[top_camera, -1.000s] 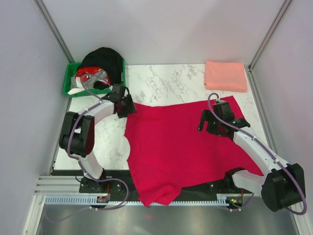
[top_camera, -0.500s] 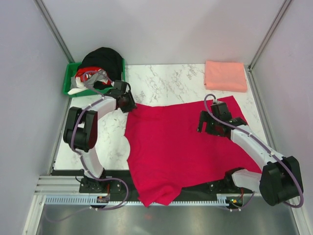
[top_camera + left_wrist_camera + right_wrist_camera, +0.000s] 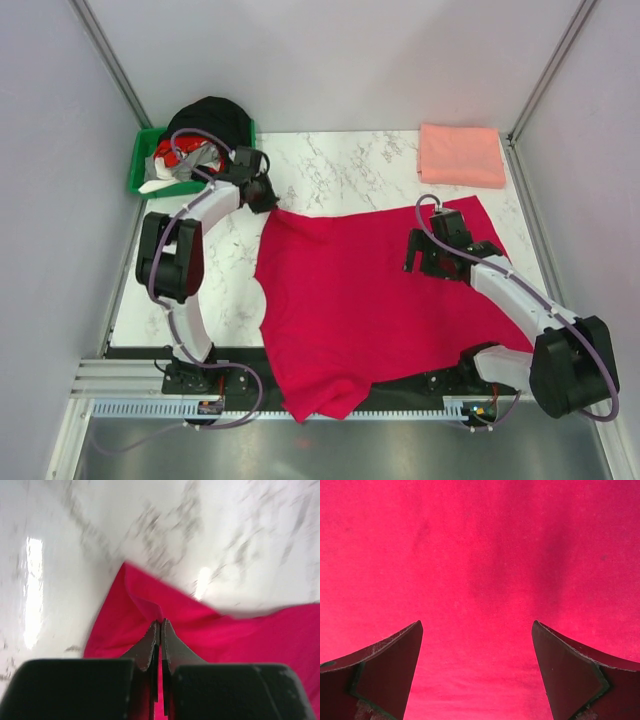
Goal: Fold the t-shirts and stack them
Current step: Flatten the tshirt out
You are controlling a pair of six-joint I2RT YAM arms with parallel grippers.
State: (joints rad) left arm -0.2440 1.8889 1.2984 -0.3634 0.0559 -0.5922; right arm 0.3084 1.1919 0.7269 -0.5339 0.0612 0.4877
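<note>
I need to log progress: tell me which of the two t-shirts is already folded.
The salmon pink t-shirt at the far right corner of the table: a compact folded rectangle, while the red t-shirt lies spread open.

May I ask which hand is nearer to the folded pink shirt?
Right. The right hand is over the red shirt, just in front of the pink shirt; the left hand grips the red shirt's left corner.
</note>
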